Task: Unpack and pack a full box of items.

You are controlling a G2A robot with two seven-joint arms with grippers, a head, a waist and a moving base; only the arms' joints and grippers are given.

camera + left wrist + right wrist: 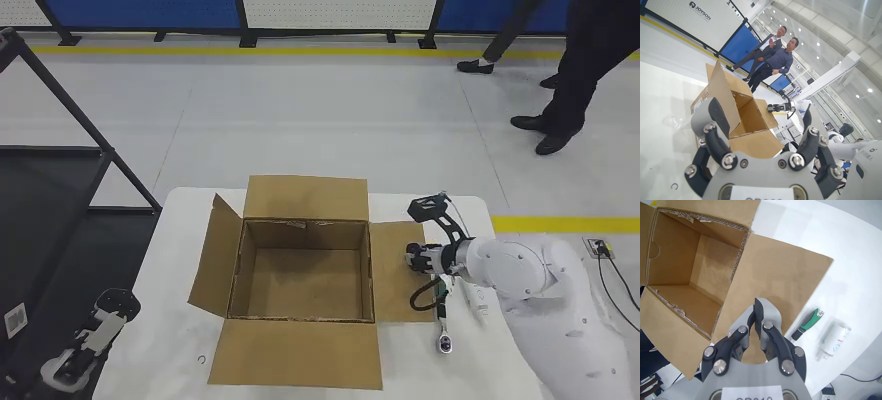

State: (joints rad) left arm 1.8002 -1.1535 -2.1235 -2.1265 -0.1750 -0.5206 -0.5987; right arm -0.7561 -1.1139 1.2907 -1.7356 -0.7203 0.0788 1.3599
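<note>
Top view: hovering the right gripper (415,258) over the right flap of the open, empty brown cardboard box (305,285). Left wrist view: holding the left gripper (762,109) with fingers spread, well apart from the box. Right wrist view: opening nearly shut fingers (758,309) with nothing between them, likely risking shoving the green-handled metal tool (809,321) beside that flap if lowering blindly.

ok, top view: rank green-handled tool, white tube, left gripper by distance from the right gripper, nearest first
1. green-handled tool, on the table beside the right gripper.
2. white tube, past the tool, farther from the box.
3. left gripper, across the box, by the table's opposite edge.
</note>
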